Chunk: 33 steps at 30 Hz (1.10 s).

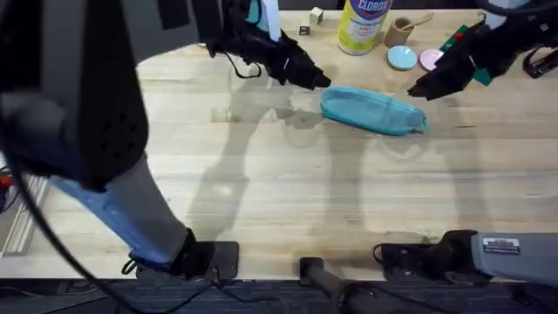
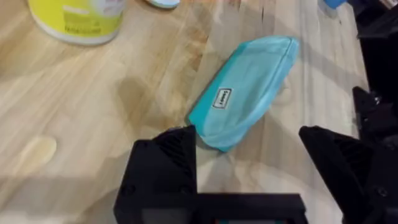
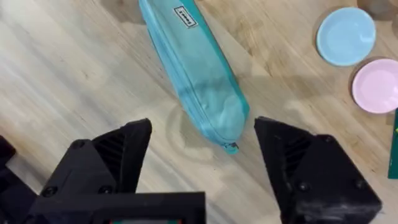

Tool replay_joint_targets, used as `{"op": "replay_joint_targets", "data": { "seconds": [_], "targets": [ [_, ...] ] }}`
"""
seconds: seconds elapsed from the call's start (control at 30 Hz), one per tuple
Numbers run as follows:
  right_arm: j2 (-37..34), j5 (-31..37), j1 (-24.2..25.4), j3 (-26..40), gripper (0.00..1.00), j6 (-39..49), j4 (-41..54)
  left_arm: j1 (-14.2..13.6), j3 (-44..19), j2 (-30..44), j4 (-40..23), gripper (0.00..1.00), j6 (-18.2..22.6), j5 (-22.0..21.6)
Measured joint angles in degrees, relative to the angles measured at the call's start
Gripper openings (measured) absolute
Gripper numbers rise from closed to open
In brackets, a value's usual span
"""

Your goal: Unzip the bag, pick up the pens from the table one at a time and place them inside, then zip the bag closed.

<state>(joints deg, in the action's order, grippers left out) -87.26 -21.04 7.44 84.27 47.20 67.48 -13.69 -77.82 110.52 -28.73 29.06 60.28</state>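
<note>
Grippers first: I see my left gripper spread wide and holding nothing, hanging just off the pouch's near-left end; from its wrist camera the black fingers stand well apart with that end of the pouch between them. My right gripper is likewise wide open and empty, hovering just beside the pouch's other end, its fingers straddling the tip where the small zipper pull sits.

The turquoise pouch lies flat on the wooden table, a little past centre toward one o'clock in the overhead view, slanting slightly. It looks zipped shut, and a small label shows on its side. I cannot see any pens lying on the table.

Further out, toward twelve o'clock, stands a yellow wipes tub. At about one o'clock sit a round light-blue dish and a pink dish, side by side, with a small brown cup behind them.
</note>
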Motion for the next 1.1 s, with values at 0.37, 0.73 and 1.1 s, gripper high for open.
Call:
{"op": "replay_joint_targets", "data": {
  "seconds": [0.37,0.73,1.1],
  "targets": [
    [5.2,0.0,0.0,0.0,0.996,0.0,1.5,0.0,0.0,-5.8,-9.6,0.995,-3.0,-6.4],
    [10.8,0.0,0.0,0.0,0.997,0.0,5.4,-1.6,0.0,-17.6,-12.4,0.995,-3.0,-12.0],
    [12.3,4.4,0.0,0.0,0.997,-4.8,6.3,-11.3,0.0,-27.1,-20.5,0.995,-3.1,-28.0]
  ]
}}
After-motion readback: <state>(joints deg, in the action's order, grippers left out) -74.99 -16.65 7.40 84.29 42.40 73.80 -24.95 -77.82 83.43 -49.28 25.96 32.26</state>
